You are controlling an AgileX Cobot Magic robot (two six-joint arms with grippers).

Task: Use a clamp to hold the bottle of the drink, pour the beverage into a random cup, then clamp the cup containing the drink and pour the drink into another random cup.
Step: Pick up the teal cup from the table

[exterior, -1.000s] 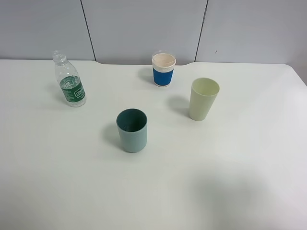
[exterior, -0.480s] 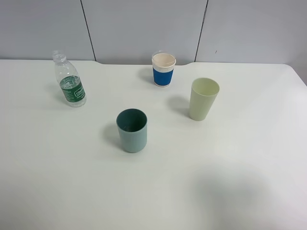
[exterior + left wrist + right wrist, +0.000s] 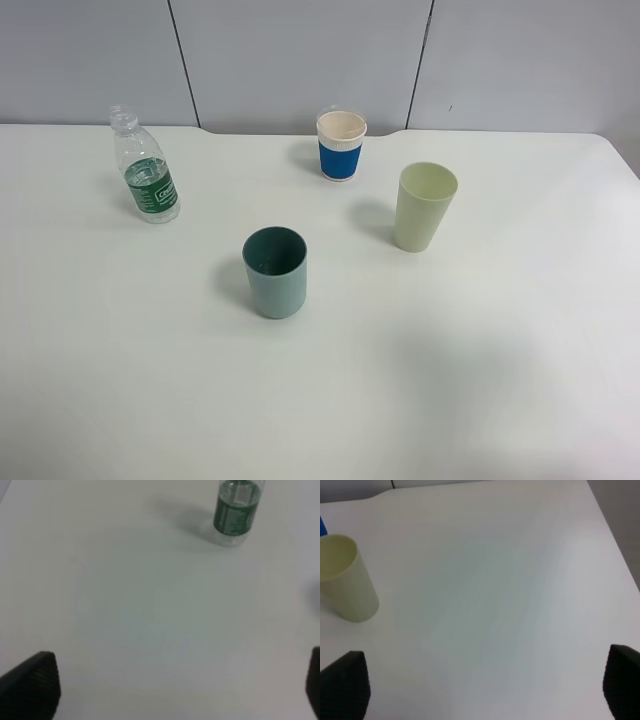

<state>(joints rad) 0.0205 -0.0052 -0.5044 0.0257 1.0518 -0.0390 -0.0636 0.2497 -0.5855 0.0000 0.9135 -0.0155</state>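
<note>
The left gripper [image 3: 172, 690]: its two dark fingers [image 3: 30, 690] stand spread wide at the margins of the left wrist view, with only bare tabletop between them. Well ahead of them stands the small clear plastic bottle with a green label band [image 3: 235, 512], upright and touched by nothing.

The right gripper [image 3: 482, 685]: its dark fingers [image 3: 342, 687] are likewise spread wide over bare surface and grasp nothing. The tall tapered pale yellow-green plastic cup [image 3: 345, 580] stands upright ahead of one fingertip, apart from it.

Exterior high view: the white table [image 3: 480, 390] carries four upright items.
- The bottle, uncapped, occupies the far left, near the rear edge.
- The white paper cup with a blue sleeve [image 3: 341, 148] stands at rear centre, close to the edge that meets the grey panelled wall [image 3: 300, 50].
- The pale yellow-green cup stands right of centre.
- The cylindrical teal plastic cup [image 3: 276, 275], light outside and dark inside, stands nearest the middle.

All four are well apart. The near half of the table and its right-hand part, up to the right edge, lie open.
</note>
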